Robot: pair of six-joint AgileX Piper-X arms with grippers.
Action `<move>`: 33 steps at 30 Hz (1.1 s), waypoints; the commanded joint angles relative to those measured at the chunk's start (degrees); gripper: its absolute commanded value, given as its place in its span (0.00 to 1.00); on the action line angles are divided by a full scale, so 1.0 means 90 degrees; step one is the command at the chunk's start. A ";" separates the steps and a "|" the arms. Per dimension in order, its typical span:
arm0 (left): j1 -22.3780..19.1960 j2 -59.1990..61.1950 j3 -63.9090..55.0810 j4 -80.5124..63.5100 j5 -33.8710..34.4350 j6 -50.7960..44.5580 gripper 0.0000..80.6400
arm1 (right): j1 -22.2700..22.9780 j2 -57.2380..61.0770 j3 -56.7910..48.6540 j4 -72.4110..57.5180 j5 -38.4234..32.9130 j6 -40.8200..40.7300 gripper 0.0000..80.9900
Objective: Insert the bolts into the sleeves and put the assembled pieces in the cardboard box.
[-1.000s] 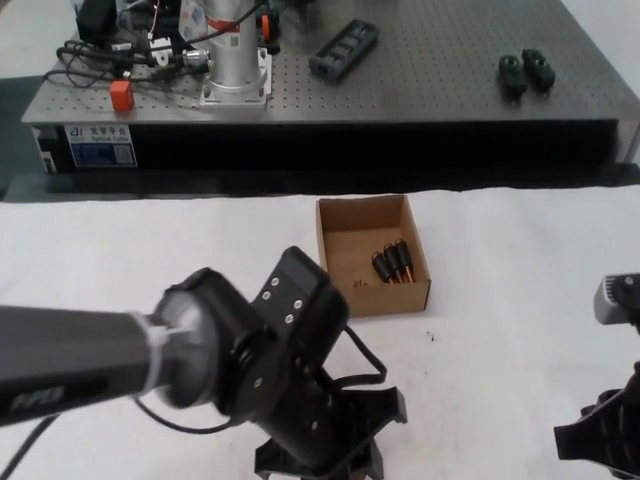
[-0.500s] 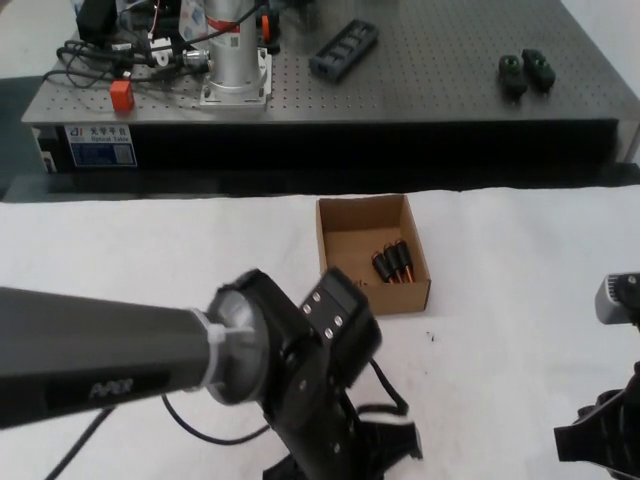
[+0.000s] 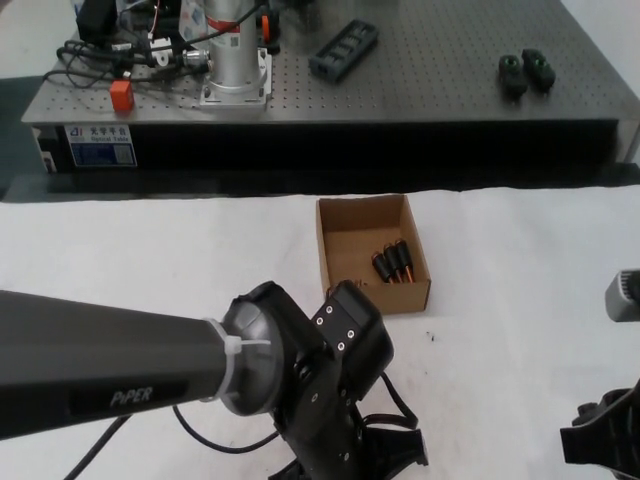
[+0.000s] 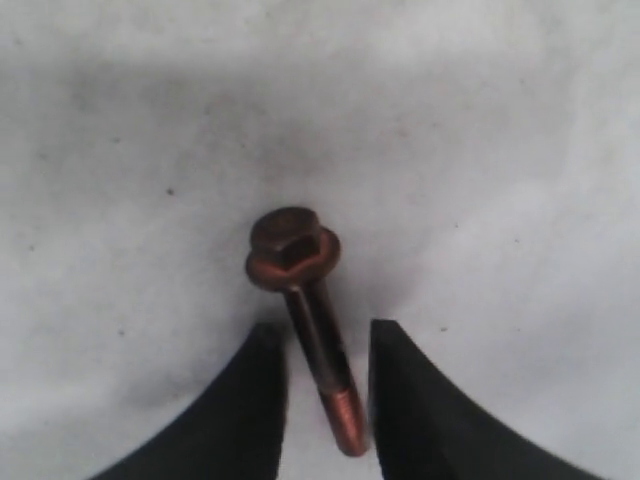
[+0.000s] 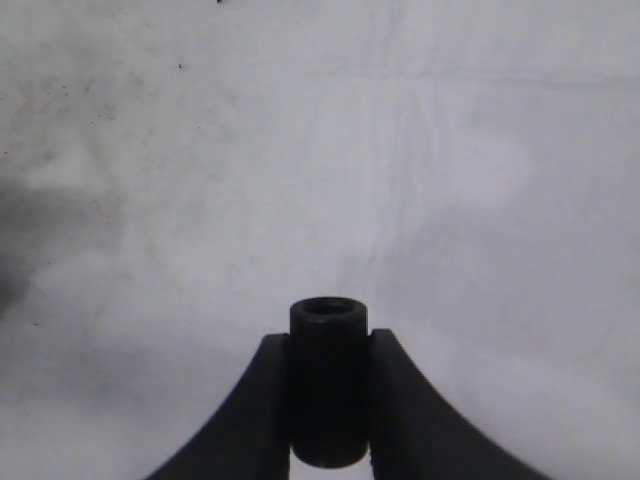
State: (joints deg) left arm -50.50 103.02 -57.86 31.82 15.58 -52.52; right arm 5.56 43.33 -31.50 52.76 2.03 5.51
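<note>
A copper flanged bolt [image 4: 297, 262] lies on the white cloth. My left gripper [image 4: 328, 338] straddles its shank, open, with a narrow gap on one side. In the high view the left arm [image 3: 300, 385] hangs low over the near cloth. My right gripper [image 5: 328, 342] is shut on a black sleeve [image 5: 328, 385], whose bore end points outward, above bare cloth. That arm shows at the near right [image 3: 600, 445]. The cardboard box [image 3: 380, 297] sits mid-table, holding assembled pieces [image 3: 393, 263] in its right part.
A perforated metal bench [image 3: 430, 85] runs across the back, carrying a metal post [image 3: 235, 60], cables, an orange block [image 3: 121, 94], a black tray [image 3: 343, 47] and two black parts [image 3: 525, 72]. White cloth [image 3: 150, 260] covers the work area.
The left arm has swung rightward and dropped lower over the near cloth. The right arm has shifted slightly toward the right edge.
</note>
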 commanded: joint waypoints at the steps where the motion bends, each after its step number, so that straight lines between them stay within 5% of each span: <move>1: -0.0018 0.0101 -0.0029 -0.0064 -0.0474 -0.0027 0.21 | -0.0010 -0.0085 0.0004 0.0127 -0.0062 0.0004 0.03; 7: -0.0018 0.0101 -0.0029 -0.0064 -0.0684 0.0030 0.21 | -0.0010 -0.0127 0.0004 0.0196 -0.0062 0.0115 0.03; 11: -0.0018 0.0101 -0.0029 -0.0079 -0.0685 0.0030 0.01 | -0.0010 -0.0169 0.0004 0.0213 -0.0062 0.0119 0.03; 18: -0.0007 -0.0274 -0.0040 -0.0632 -0.0389 0.0200 0.01 | -0.0010 -0.0299 0.0004 0.0104 -0.0469 0.0129 0.03; 24: 0.0072 -0.1737 -0.0001 -0.1586 -0.0680 0.1542 0.01 | -0.0010 -0.0793 0.0004 -0.0187 -0.2249 0.0089 0.03; 29: 0.0387 -0.2889 0.0298 -0.2590 0.0030 0.2520 0.01 | 0.0040 -0.1053 0.0004 -0.0608 -0.5039 -0.0210 0.03; 33: 0.0523 -0.3465 0.0623 -0.3109 0.0609 0.2513 0.01 | 0.0374 -0.1028 0.0004 -0.1002 -0.5305 0.0179 0.03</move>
State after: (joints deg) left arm -46.00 72.78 -52.79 5.59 19.09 -30.88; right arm 6.38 34.14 -31.50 48.02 -39.08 4.99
